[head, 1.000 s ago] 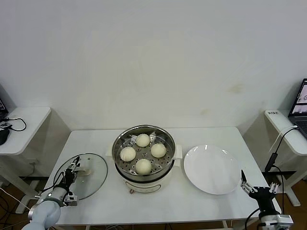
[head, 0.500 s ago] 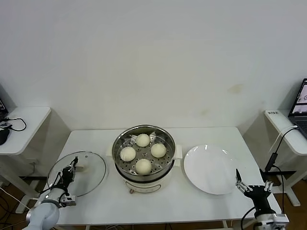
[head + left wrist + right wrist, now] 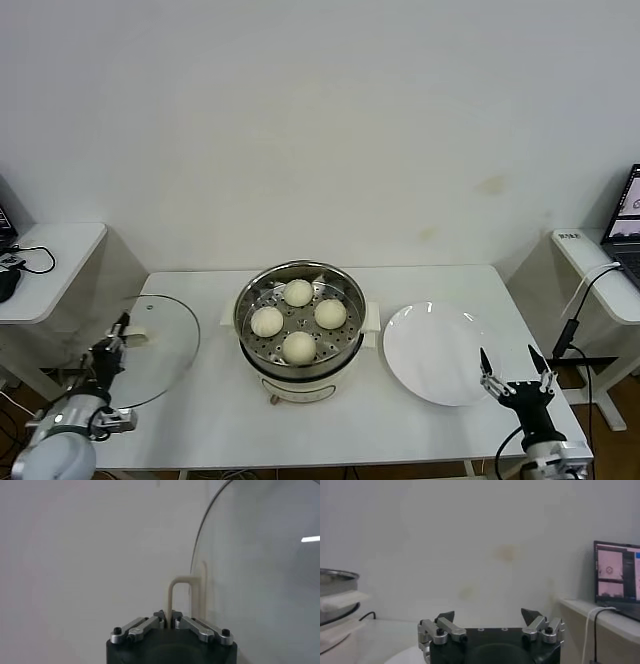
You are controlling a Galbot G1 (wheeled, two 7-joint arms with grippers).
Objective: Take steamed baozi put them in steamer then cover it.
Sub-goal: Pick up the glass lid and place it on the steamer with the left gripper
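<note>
4 baozi, 1 steamer, 1 cover, 1 plate, 2 grippers.

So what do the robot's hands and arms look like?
Each gripper has a chunky black body with shiny silver metal links and screws. The right gripper ends in two pointy black fingertips. The left gripper sits on a rounded pale grey arm, with thin black cables near the wrist.

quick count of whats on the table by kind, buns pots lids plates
Small round cream-white dough buns: 4, all on the pot's perforated tray
Round shiny steel steamer pot: 1
Round clear glass lid with cream handle: 1, held by the left gripper over the table's left edge
Flat white round plate: 1, bare
Total: 7
</note>
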